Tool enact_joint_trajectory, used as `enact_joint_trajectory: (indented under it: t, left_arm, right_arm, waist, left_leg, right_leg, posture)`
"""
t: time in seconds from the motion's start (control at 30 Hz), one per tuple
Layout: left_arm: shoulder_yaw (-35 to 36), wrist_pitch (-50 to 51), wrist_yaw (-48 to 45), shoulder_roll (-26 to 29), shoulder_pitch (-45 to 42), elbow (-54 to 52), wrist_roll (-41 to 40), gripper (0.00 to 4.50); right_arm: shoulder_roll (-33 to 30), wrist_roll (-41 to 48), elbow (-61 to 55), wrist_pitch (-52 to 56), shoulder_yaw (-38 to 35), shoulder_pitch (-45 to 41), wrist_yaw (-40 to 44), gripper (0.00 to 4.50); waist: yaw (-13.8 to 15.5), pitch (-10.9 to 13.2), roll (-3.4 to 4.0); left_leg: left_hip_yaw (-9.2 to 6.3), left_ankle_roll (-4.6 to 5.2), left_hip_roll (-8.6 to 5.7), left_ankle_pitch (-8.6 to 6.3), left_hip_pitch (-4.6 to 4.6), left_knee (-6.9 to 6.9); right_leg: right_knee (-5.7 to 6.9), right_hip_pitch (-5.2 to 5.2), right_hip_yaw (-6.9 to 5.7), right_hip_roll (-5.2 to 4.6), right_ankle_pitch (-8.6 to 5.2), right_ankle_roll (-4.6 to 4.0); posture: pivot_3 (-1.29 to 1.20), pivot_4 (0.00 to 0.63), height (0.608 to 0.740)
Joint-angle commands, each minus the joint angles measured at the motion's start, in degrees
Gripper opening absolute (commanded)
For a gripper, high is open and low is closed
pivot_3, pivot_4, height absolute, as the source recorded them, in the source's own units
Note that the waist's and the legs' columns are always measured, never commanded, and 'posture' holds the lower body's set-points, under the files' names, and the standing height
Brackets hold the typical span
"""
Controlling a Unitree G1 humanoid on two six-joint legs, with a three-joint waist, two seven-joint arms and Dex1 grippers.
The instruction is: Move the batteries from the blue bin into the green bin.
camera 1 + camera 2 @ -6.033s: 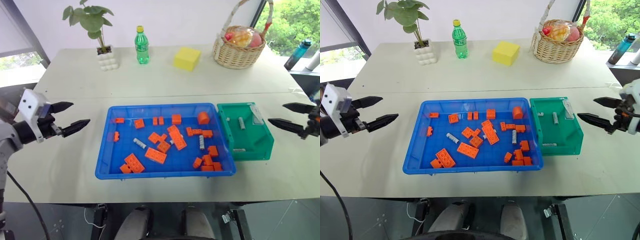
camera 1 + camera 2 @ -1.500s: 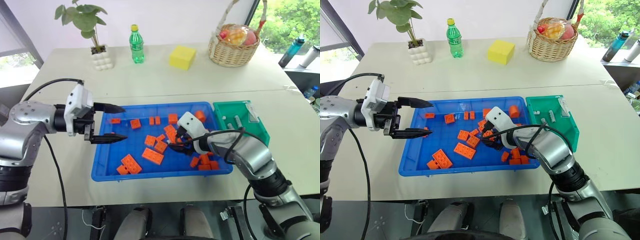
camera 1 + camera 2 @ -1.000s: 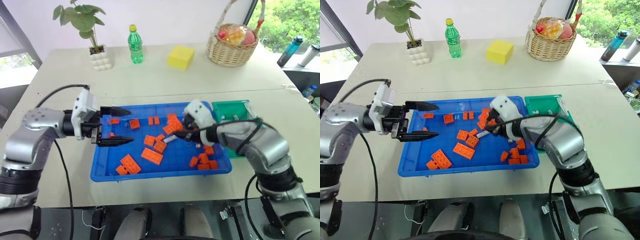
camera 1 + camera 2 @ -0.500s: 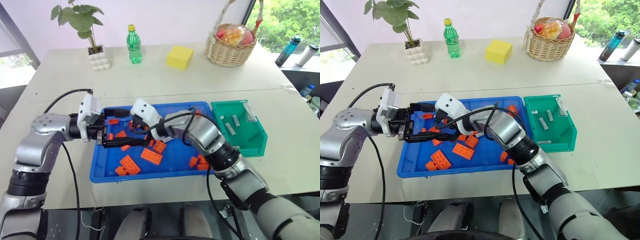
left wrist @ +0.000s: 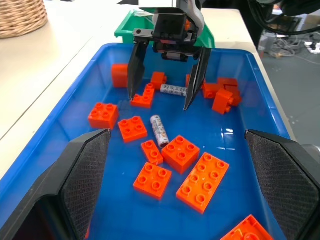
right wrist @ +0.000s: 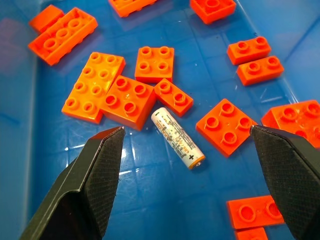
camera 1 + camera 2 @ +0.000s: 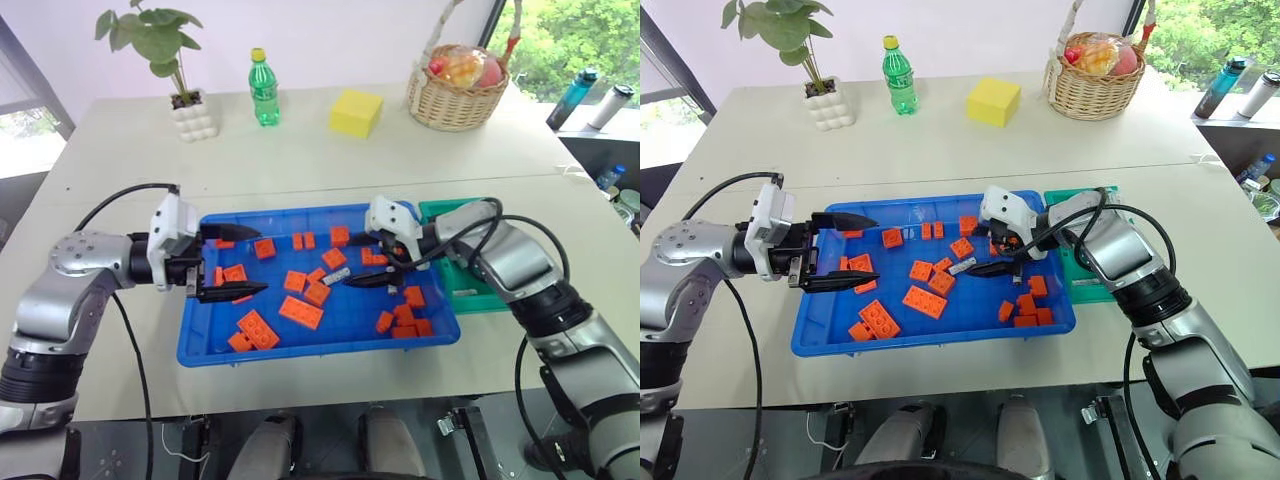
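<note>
The blue bin [image 7: 318, 354] sits mid-table, holding several orange bricks and batteries. One battery [image 7: 336, 274] lies flat near the bin's middle, just past the fingertips of my right gripper [image 7: 368, 267], which hangs open and empty over the bin, pointing left. In the right wrist view this battery [image 6: 178, 137] lies among bricks. A second battery [image 5: 173, 90] lies under the right gripper. My left gripper [image 7: 256, 262] hovers open and empty over the bin's left end. The green bin [image 7: 476, 296] touches the blue bin's right end, mostly hidden by my right arm.
Orange bricks [image 7: 305, 312] are scattered across the blue bin. At the back of the table stand a potted plant [image 7: 182, 100], a green bottle [image 7: 263, 90], a yellow block [image 7: 356, 112] and a wicker basket [image 7: 456, 96].
The right gripper, nearly shut a second ago, has opened wide. It swung far left toward the left gripper, then came back right and lower. The left gripper has stayed put.
</note>
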Motion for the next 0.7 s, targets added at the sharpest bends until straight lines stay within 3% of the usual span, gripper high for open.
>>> enact_joint_trajectory:
  t: [0.03, 0.7]
  left_arm:
    - [1.28, 0.17, 0.29, 0.76, -0.87, -1.55, -0.79, 4.50]
    - [1.29, 0.51, 0.65, 0.50, -2.84, -0.93, -0.71, 4.50]
  right_arm:
    - [1.52, -2.19, 1.41, -3.17, -0.45, 0.36, 0.07, 4.12]
    - [0.41, -4.40, -6.18, -3.40, -4.94, 5.38, 0.39, 4.12]
  waist:
    - [0.20, 0.00, 0.00]
    - [0.53, 0.00, 0.00]
  left_leg:
    - [-0.03, 0.00, -0.03, 0.00, -0.02, 0.00]
    - [-0.05, 0.00, -0.06, 0.00, -0.07, 0.02]
  right_leg:
    - [0.00, 0.00, 0.00, -0.01, 0.00, 0.00]
    - [0.00, 0.01, 0.00, -0.01, 0.00, 0.00]
  posture:
    - [0.00, 0.150, 0.737]
    - [0.00, 0.150, 0.737]
